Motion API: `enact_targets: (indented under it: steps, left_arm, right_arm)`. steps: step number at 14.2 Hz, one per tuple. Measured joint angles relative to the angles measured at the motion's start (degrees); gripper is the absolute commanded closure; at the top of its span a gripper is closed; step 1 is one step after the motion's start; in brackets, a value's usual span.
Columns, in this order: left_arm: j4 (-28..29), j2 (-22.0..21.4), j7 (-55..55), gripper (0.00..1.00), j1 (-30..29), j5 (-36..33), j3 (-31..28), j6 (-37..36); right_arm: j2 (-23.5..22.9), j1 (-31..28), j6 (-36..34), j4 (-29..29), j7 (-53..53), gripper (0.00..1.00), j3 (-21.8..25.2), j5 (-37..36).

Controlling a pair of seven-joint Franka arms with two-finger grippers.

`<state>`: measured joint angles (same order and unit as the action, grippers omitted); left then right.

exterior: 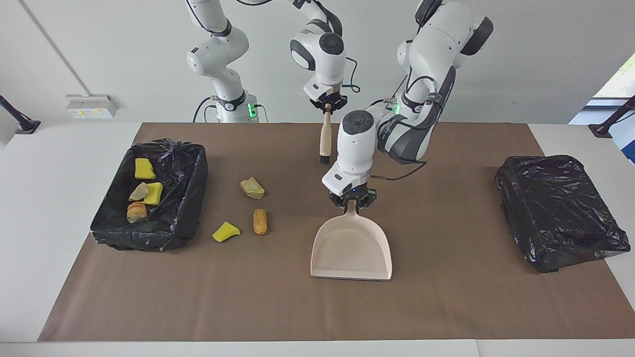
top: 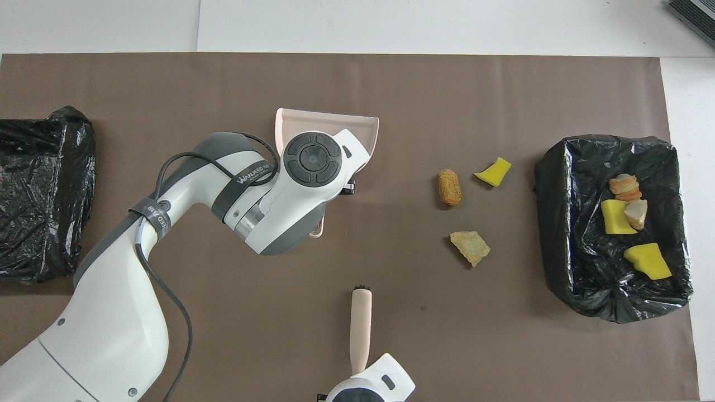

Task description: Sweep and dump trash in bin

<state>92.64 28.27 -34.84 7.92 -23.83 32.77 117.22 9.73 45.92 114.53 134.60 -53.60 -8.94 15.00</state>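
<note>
A: Location of trash?
B: Three scraps [exterior: 253,188] loose on the counter [exterior: 446,307], between bin [exterior: 191,208] and dustpan [exterior: 351,250]; four more inside the bin, at the right arm's end.
A: Left gripper [exterior: 351,202]?
B: Jaws closed on the dustpan handle; pan flat on the counter.
A: Right gripper [exterior: 327,105]?
B: Jaws clamped on the brush [exterior: 325,139] handle top; brush held roughly level, bristles away from the arm, raised off the counter.
A: Elsewhere?
B: Second black bag [exterior: 555,210] at the left arm's end.
</note>
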Motion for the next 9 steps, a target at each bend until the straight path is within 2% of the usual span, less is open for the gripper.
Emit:
enact_targets:
  steps: [2, 4, 6, 9]
  left_arm:
    - [0.18, -2.81, 9.58, 0.91, -0.27, 0.00, -0.08, -4.20]
    - [1.38, -5.44, 19.16, 0.92, -1.15, 0.00, -0.10, -7.67]
    - [3.99, -8.02, 29.67, 0.95, -2.01, 0.00, -0.11, -10.06]
    - [8.26, -11.46, 45.15, 1.00, -3.38, 0.04, -0.11, -10.35]
  right_arm:
    - [3.86, -3.44, -5.54, 0.00, 0.24, 1.00, 0.09, -3.04]
    - [5.52, -6.66, -8.20, 0.07, 2.00, 1.00, 0.13, -7.70]
    - [5.02, -10.76, -8.32, 0.11, 6.48, 1.00, 0.15, -12.77]
    - [0.65, -19.59, -9.97, -3.78, 16.35, 1.00, 0.21, -21.94]
